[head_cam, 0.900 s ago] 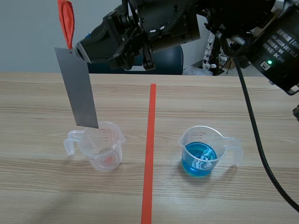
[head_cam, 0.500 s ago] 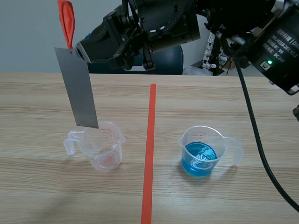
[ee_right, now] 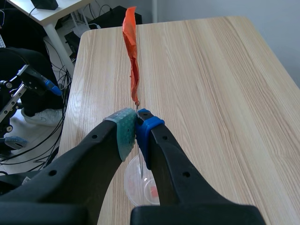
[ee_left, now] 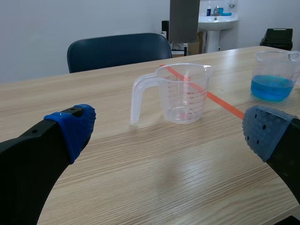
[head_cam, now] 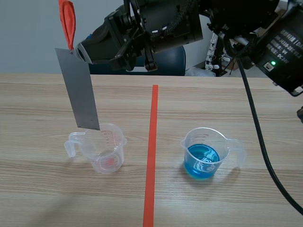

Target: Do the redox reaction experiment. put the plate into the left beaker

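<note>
At upper left of the scene, the right gripper [head_cam: 81, 52] was clenched on the top edge of the thin grey plate [head_cam: 79, 92], hanging just above the left beaker [head_cam: 105, 147]. It looked stiff, light, probably slick: best pinched there. The left gripper [ee_left: 168, 133] gaped, holding nothing.

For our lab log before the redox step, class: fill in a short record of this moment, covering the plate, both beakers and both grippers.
plate: grey, hanging upright above the left beaker, not yet inside
left beaker: clear, no liquid seen
right beaker: holds blue liquid
right gripper: fingers shut on plate, orange tag above
left gripper: fingers open, low over table
</note>
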